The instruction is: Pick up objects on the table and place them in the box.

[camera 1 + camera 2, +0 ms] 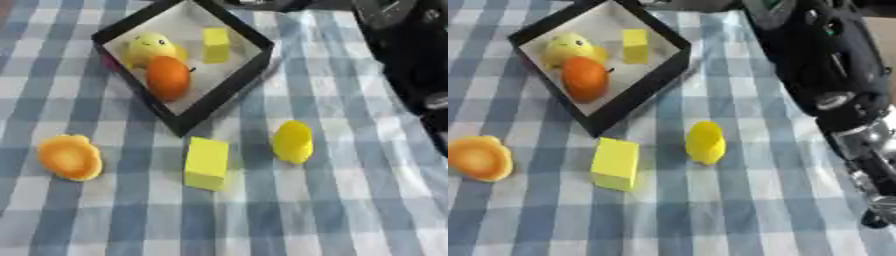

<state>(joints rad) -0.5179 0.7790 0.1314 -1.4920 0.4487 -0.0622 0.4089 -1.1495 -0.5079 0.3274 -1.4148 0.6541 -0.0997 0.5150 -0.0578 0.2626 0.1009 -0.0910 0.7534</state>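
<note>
Left eye view records a blue-and-white checked tablecloth [367, 200] covering the worktop, with a black-walled box [234, 80] set cornerwise toward the far left part. Inside the box lie a round yellow toy with a face [149, 46], an orange egg-shaped object [167, 78] touching it on the near side, and a small yellow block [215, 44] standing apart toward the far right wall.

Three items remain on the cloth outside the box. An orange, flattish round piece [69, 157] sits near the left edge. A yellow rectangular block [206, 163] stands just in front of the near corner of the box, not touching it. A yellow cup-shaped object [293, 141] rests to the right of that block, separate from it.

Right eye view shows the robot's right arm [824, 75], black with silver joints, extending along the right edge of the worktop from the far corner toward the near side, above the cloth and well apart from all objects. Its hand cannot be made out, so finger position cannot be told. No left hand appears in either view.
</note>
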